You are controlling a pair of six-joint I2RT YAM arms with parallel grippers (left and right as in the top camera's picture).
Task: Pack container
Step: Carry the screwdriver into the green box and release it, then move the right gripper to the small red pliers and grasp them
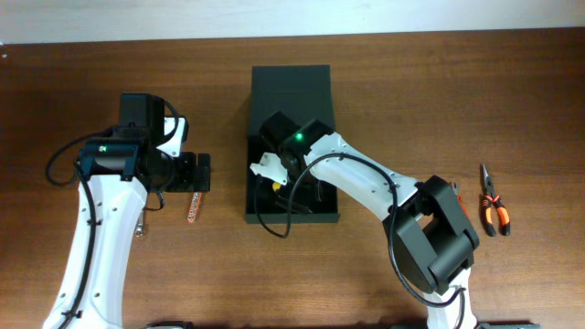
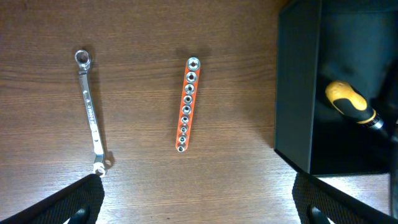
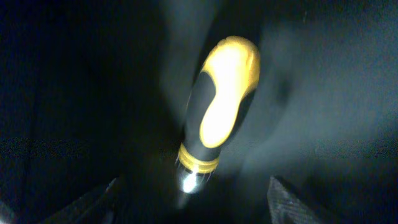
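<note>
Currently the dark green-black matte rectangular container sits at the centre of the brown wooden table, with its hinged flap lid laid open toward 12 o'clock.

Right gripper is down inside the container. Its fingers are spread wide at 7 and 5 o'clock of the wrist view. A yellow-and-black-handled screwdriver lies between them and neither finger is touching it. The handle butt points to 12 o'clock and the chrome collar sits low in the frame. That frame is blurred, so I can't make out finer contact detail. Overhead, only a sliver of yellow shows under the white wrist, in the container's lower left part.

Left gripper hangs over bare table at 9 o'clock of the container. Its fingers are spread wide and holding nothing.

In the left wrist view:
- An orange socket rail with a row of chrome sockets lies straight ahead, running roughly 12 to 6.
- A slim chrome ring wrench lies at 9 o'clock of the rail, roughly parallel to it and well apart from it.
- The container's near wall stands at 3 o'clock of the rail, with the screwdriver handle visible inside.

Orange-and-black-handled pliers lie on the table at 3 o'clock of the container, well apart from it and beyond the right arm's base.
</note>
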